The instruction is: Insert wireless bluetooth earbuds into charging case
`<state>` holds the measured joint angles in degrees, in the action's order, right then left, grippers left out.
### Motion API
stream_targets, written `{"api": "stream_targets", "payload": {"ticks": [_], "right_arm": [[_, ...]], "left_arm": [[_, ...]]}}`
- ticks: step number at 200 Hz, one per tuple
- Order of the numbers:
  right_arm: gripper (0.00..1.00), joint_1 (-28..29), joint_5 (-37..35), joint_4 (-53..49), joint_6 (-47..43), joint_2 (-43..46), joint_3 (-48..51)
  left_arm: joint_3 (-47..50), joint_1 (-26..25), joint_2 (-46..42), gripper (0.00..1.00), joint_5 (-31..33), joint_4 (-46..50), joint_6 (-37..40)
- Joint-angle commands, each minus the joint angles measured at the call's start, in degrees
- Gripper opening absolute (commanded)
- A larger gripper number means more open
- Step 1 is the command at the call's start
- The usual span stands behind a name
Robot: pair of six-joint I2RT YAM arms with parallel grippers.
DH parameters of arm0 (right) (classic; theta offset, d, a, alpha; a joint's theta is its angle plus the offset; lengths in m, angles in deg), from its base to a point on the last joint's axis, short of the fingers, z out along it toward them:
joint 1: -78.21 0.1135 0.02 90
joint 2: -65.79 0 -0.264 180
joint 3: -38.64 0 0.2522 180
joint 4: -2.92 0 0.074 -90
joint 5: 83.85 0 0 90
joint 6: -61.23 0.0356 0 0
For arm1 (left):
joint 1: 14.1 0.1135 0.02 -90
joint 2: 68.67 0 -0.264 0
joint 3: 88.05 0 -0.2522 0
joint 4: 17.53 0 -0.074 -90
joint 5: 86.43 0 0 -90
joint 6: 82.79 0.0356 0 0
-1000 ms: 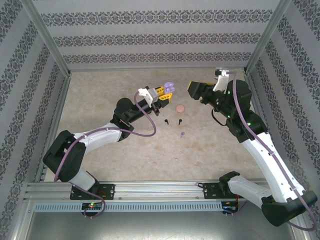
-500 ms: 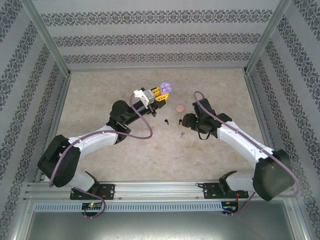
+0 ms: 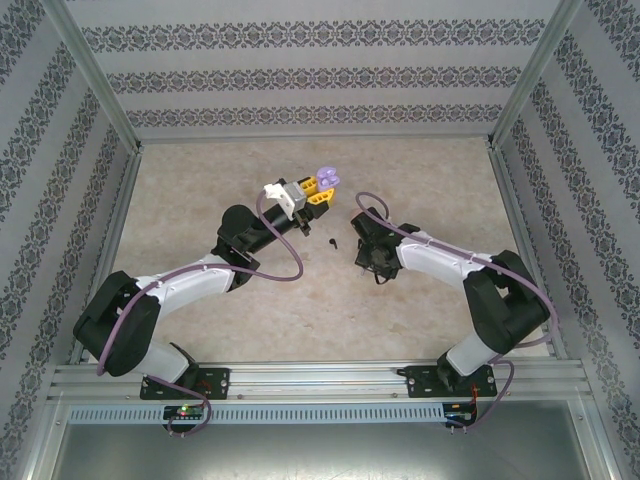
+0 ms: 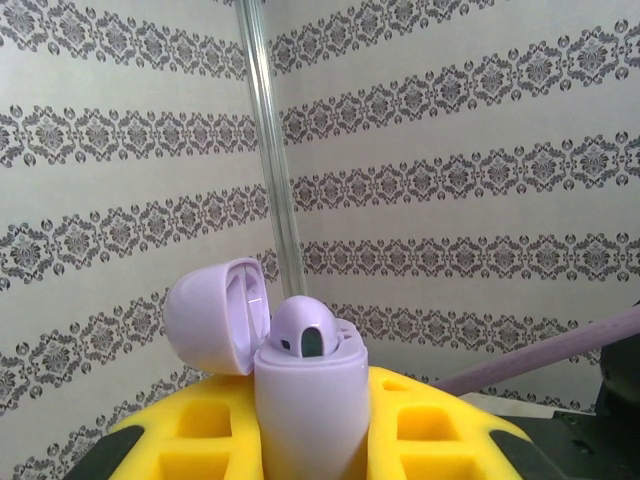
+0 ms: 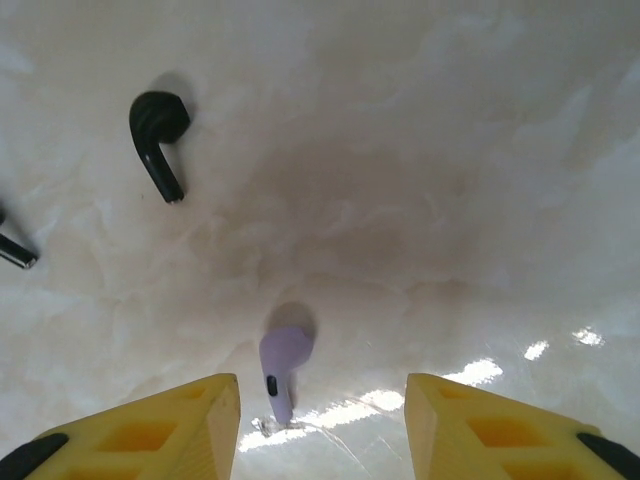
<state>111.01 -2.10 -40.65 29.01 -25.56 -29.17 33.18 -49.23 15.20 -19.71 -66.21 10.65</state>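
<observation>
My left gripper [image 3: 318, 190] is shut on an open lilac charging case [image 3: 327, 179], held upright above the table. In the left wrist view the case [image 4: 310, 400] stands between the yellow fingers [image 4: 200, 435], lid [image 4: 210, 315] swung back, with one lilac earbud [image 4: 305, 330] seated in it. My right gripper [image 5: 322, 420] is open and points down at the table, its yellow fingertips [image 5: 500, 425] either side of a loose lilac earbud [image 5: 282, 365] without touching it. From above, that earbud just shows at the right gripper's edge.
A black earbud [image 5: 158, 135] lies on the table a little beyond the lilac one, hidden from above by the right gripper. The stem tip of another black earbud [image 5: 15, 255] shows at the left edge of the right wrist view. Patterned walls surround the table.
The right arm swung from the back right down to the table's middle, over the lilac earbud, and its jaws have narrowed. The left arm shifted slightly left with the case.
</observation>
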Motion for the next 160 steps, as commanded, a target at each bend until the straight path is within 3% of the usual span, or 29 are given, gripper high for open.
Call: {"api": "stream_targets", "payload": {"ticks": [1,160], "right_arm": [[0.46,0.6,-2.3,-0.7,2.4,-1.6,-2.1],[0.38,2.0,-2.1,-0.3,2.4,-9.6,-4.8]], "left_arm": [[0.7,0.7,-1.1,0.0,0.5,-5.1,-0.5],[1.3,1.4,0.2,0.0,0.5,-7.9,-1.7]]}}
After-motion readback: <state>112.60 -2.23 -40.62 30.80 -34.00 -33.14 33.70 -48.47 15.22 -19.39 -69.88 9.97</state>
